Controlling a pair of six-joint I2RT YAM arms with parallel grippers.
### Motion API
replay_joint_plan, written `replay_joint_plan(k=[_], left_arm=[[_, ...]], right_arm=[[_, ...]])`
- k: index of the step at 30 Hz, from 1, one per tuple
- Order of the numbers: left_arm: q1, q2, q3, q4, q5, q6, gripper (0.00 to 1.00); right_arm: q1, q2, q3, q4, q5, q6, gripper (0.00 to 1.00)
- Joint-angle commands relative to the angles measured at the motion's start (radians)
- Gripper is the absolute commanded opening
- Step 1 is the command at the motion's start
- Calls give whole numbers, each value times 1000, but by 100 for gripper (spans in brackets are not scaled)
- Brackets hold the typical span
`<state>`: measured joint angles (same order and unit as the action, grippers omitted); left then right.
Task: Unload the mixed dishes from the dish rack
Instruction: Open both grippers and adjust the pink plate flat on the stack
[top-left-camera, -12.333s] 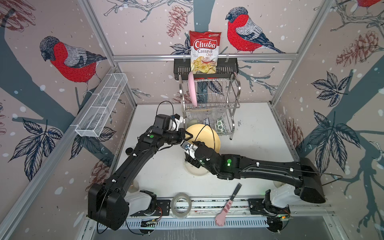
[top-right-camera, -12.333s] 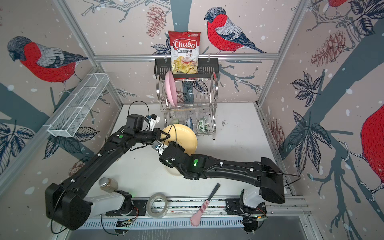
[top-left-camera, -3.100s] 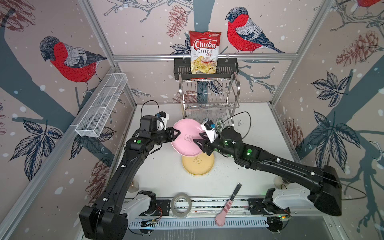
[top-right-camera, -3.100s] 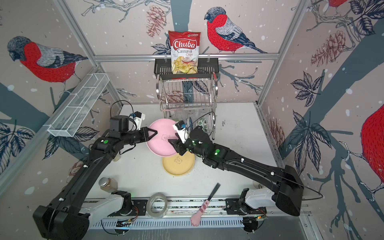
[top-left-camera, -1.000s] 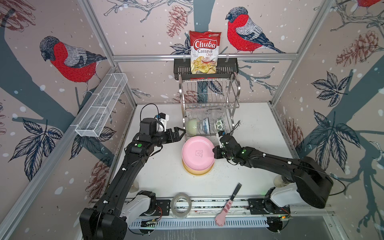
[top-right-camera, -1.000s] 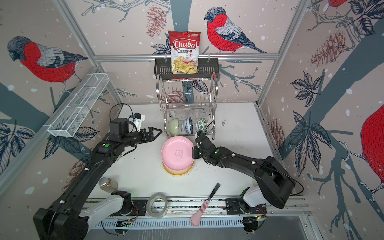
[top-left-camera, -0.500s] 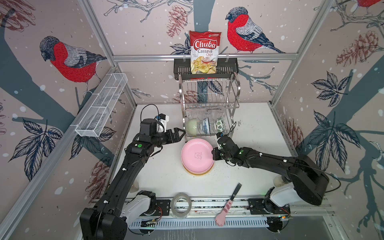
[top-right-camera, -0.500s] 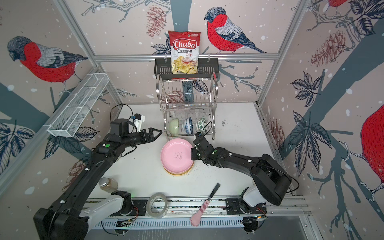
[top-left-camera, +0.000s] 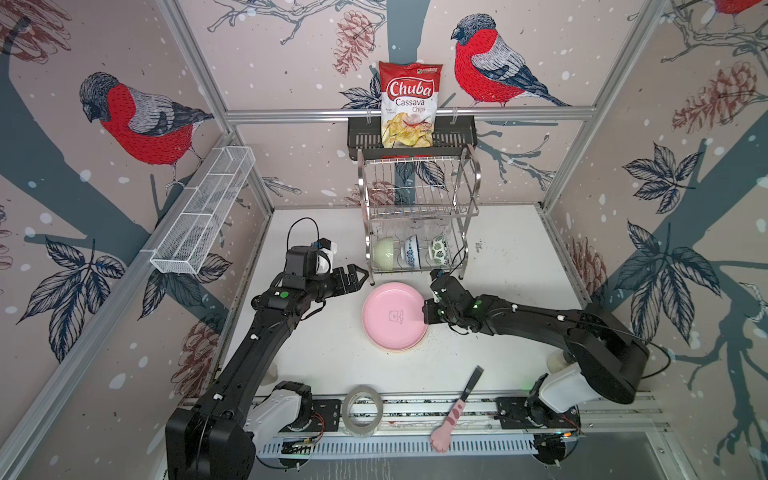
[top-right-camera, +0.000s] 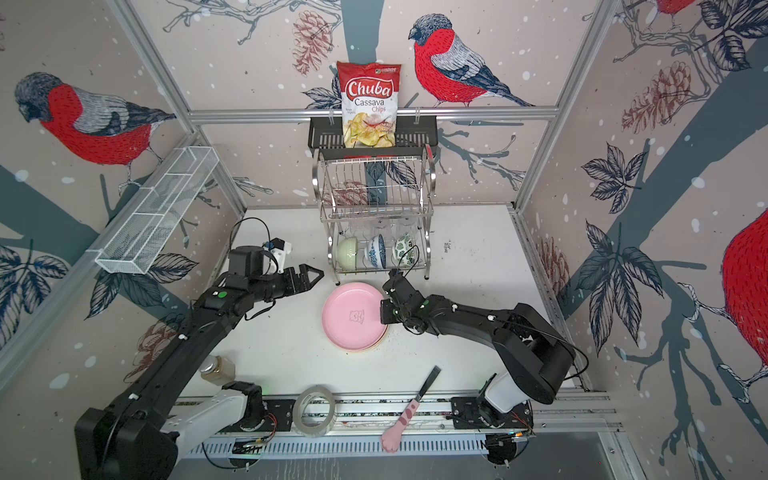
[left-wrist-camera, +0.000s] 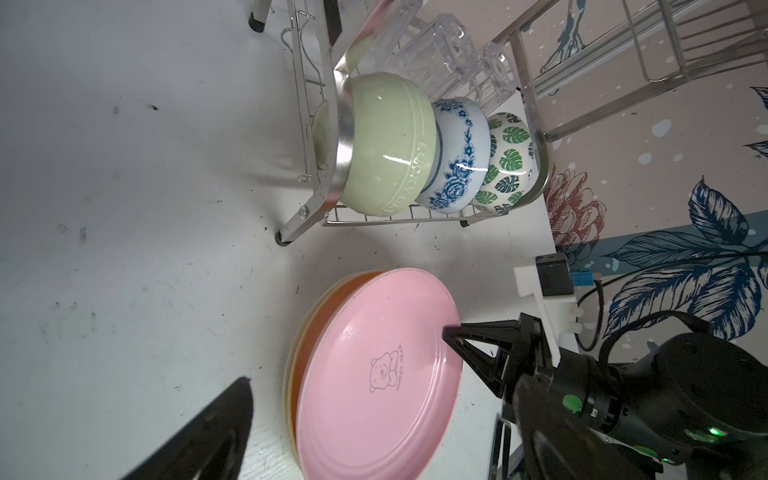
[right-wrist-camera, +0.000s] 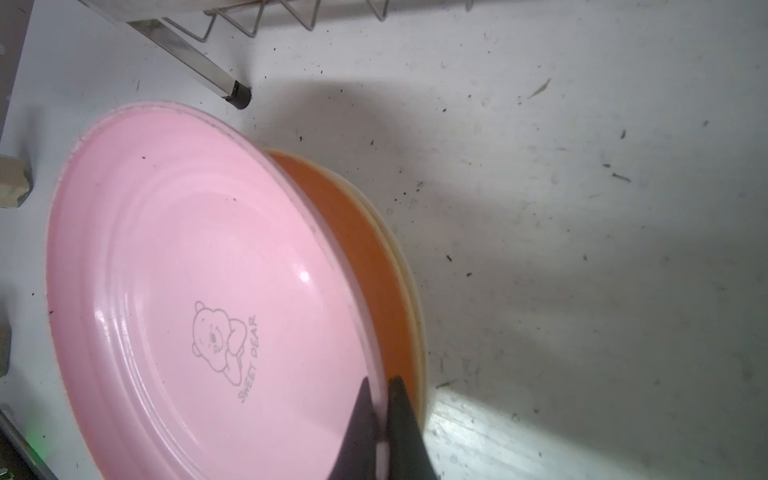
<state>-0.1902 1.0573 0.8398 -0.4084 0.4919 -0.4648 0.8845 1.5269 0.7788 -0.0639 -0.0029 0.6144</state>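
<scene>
A pink plate (top-left-camera: 392, 318) (top-right-camera: 353, 316) lies on a tan-yellow plate (right-wrist-camera: 365, 249) and a cream plate (right-wrist-camera: 409, 282), on the table in front of the dish rack (top-left-camera: 417, 208) (top-right-camera: 374, 208). My right gripper (top-left-camera: 424, 316) (right-wrist-camera: 380, 384) is shut on the pink plate's right rim, which sits slightly raised. My left gripper (top-left-camera: 359, 276) (top-right-camera: 313, 276) hangs open and empty, left of the rack. On the rack's lower shelf stand a pale green bowl (left-wrist-camera: 386, 141), a blue-patterned bowl (left-wrist-camera: 457, 153) and a leaf-print bowl (left-wrist-camera: 509, 158). Clear glasses (left-wrist-camera: 440, 62) stand behind them.
A chips bag (top-left-camera: 409, 110) stands in a black basket (top-left-camera: 361, 139) on the back wall. A white mesh tray (top-left-camera: 203, 212) hangs on the left wall. A tape roll (top-left-camera: 362, 411), a pink-handled knife (top-left-camera: 455, 411) and a jar (top-right-camera: 216, 365) lie along the front.
The pink plate, earlier held in the air between both grippers, now rests on the stack. The left gripper has let go and drawn back left. In the last second the plate shifted only slightly.
</scene>
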Motion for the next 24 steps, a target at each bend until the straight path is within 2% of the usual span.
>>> replay_joint_plan(k=[1,8,18,24], left_arm=[[3,3,-25,40,-22,-17,97],[3,0,-147,188,53,-93,97],[1,-64,-202,196,-30,-74,97],[-26,-55,-214,208,-63,-70,97]], right_arm=[[9,6,2,6,-3,34,2],[28,16,25,-13,31,64,16],[39,-57,31,-31,72,80,40],[35,-123,35,-63,132,73,44]])
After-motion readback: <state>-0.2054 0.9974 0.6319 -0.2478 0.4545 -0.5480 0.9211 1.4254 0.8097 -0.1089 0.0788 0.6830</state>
